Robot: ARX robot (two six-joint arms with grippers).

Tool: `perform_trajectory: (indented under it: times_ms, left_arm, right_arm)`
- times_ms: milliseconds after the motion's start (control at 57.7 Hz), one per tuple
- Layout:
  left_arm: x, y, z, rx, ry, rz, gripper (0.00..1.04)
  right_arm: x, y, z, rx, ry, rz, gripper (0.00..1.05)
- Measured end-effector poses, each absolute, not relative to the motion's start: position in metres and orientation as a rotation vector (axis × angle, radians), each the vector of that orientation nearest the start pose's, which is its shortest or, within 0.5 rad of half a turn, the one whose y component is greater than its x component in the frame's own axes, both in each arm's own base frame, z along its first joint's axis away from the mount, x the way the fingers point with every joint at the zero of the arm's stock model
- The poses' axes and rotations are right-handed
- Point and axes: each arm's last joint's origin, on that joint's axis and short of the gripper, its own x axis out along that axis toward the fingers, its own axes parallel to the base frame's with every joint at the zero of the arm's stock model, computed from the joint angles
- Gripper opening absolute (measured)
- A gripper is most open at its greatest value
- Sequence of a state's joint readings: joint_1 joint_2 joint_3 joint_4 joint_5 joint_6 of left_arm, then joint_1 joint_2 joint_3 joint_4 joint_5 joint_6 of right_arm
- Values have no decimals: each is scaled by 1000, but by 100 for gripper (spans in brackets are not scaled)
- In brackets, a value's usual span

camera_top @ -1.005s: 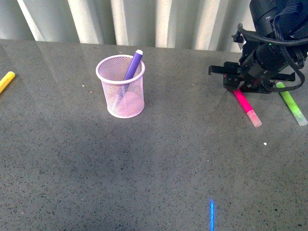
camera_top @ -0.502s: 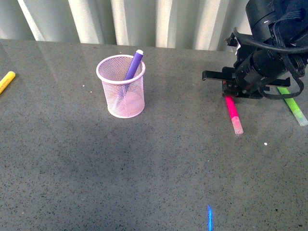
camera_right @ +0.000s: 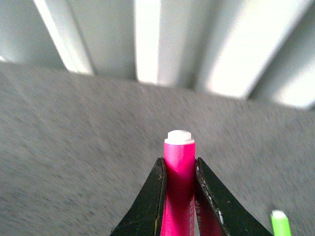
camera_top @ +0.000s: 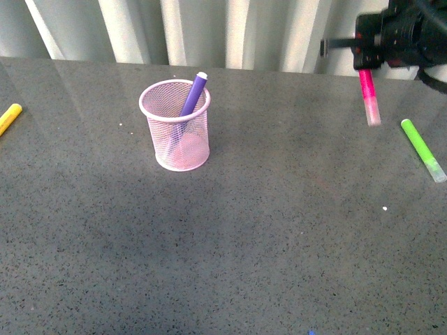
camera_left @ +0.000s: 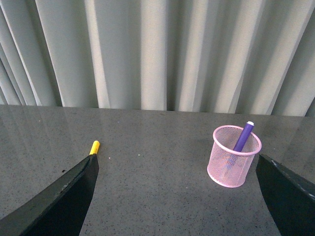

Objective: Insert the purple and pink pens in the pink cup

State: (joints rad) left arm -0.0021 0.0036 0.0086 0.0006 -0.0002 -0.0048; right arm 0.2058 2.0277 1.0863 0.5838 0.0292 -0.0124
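The pink cup stands on the grey table, left of centre, with the purple pen leaning inside it, its tip above the rim. The same cup and purple pen appear in the left wrist view, between my wide-spread black fingers. My left gripper is open and holds nothing. High at the far right, my right gripper is shut on the pink pen, which hangs almost upright above the table, cap down. The right wrist view shows the pink pen clamped between both fingers.
A lime-green marker lies on the table at the right, below the raised arm; its tip shows in the right wrist view. A yellow marker lies at the far left edge. Pleated grey curtains close off the back.
My right gripper has lifted the pink pen off the table, rising up and to the right; the pen now hangs clear of the surface. Cup and purple pen have not moved.
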Motion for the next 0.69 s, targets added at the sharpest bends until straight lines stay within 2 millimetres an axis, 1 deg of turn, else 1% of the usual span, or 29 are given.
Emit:
perform_trajectory:
  times_ms: [52,156,243,312,398,416,520,606,693]
  left_arm:
    - [97,0,166,-5,-6,-2,98]
    - [97,0,166,-5,-6,-2,98]
    - [97,0,166,-5,-6,-2,98]
    - [97,0,166,-5,-6,-2,98]
    - [97,0,166,-5,-6,-2,98]
    - [97,0,166,-5,-6,-2,98]
    - [97,0,166,-5,-6,-2,98]
    - [97,0,166,-5,-6,-2,98]
    - [97,0,166,-5,-6,-2,98]
  right_arm:
    - [410,94,156,-33,264,234,11]
    - [409,115,173,1,151,326,11]
    - [409,135,181,20,99,395,11]
    - [411,158,186,38,46,466,11]
    - [414,181,188,50,1,533,11]
    - [415,191,188,56,-6,561,11]
    - [415,219,187,70,-26,636,11]
    - [414,239,185,75,-34,684,11]
    - [412,254,181,76,-40,726,11]
